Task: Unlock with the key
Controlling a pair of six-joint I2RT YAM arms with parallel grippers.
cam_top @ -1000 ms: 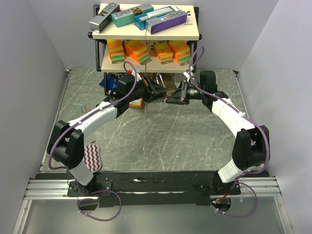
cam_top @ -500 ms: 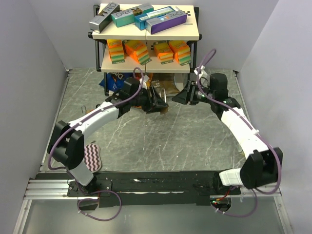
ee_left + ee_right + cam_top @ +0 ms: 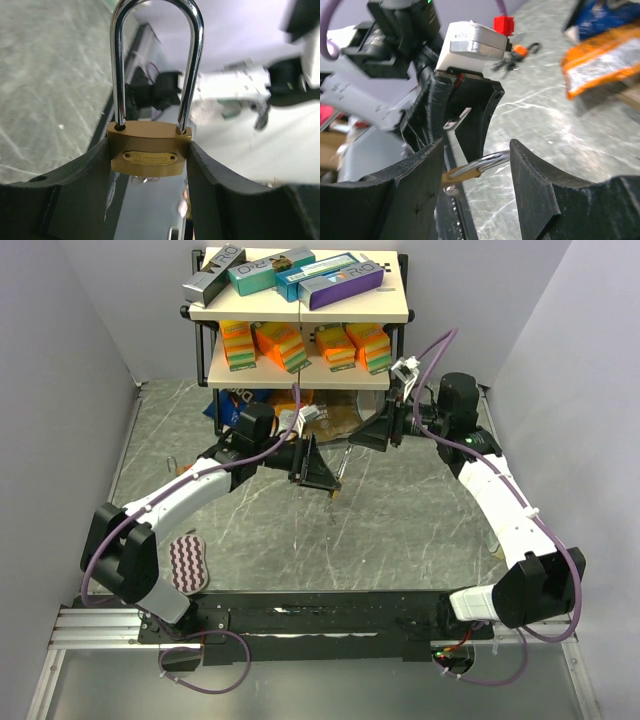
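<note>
My left gripper (image 3: 325, 476) is shut on the brass padlock (image 3: 150, 156), squeezing its body from both sides above the table's middle. The silver shackle (image 3: 156, 60) points away from the wrist, and both its legs sit in the body. A silver key (image 3: 145, 178) sticks out under the body. My right gripper (image 3: 376, 436) hovers open a short way to the right of the padlock (image 3: 338, 472), holding nothing. In the right wrist view the padlock (image 3: 470, 170) shows beyond the gap between the open fingers (image 3: 535, 170), with the key (image 3: 450, 190) under it.
A two-tier shelf rack (image 3: 300, 312) loaded with boxes stands at the back. Snack bags (image 3: 240, 400) lie under it, and an orange bag (image 3: 605, 55) lies on the marble tabletop. A pink striped pad (image 3: 188, 560) lies near the left arm's base.
My right gripper has opened and risen, away from the padlock. The left arm has carried the padlock forward, toward the table's middle.
</note>
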